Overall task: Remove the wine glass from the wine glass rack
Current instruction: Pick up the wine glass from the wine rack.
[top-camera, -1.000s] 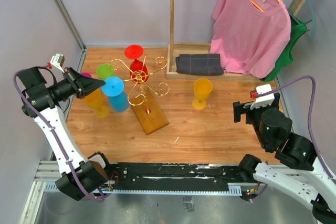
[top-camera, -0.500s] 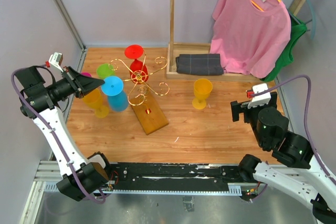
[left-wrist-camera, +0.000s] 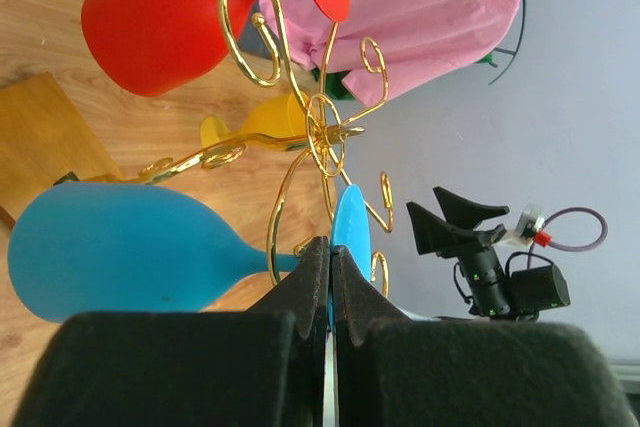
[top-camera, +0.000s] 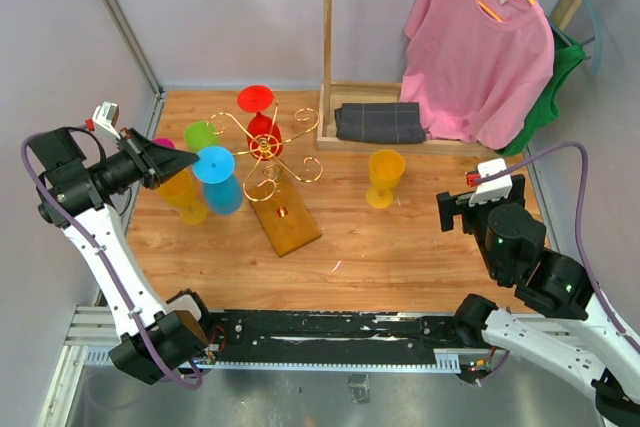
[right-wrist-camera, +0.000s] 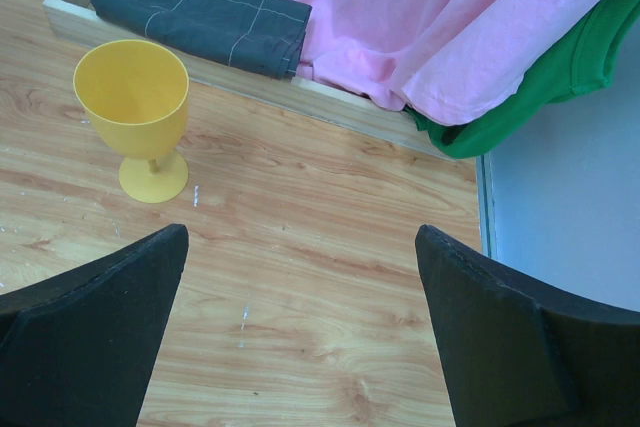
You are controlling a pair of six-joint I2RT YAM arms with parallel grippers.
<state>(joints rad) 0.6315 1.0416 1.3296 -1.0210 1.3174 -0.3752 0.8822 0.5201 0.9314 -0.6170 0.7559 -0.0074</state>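
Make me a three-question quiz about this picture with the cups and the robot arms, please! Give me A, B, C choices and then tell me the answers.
1. Where does the yellow glass stand?
A. on the wooden table
B. on the gold rack
C. inside the wooden tray

2. What colour is the shirt on the hanger?
A. blue
B. pink
C. white

3. How are the right gripper's fingers?
A. closed on the yellow glass
B. closed on nothing
C. wide open and empty

Answers:
1. A: it stands upright on the table, apart from the rack.
2. B: the pink shirt hangs over the wooden tray.
3. C: the right wrist view shows the right gripper with its fingers far apart and only bare table between them.
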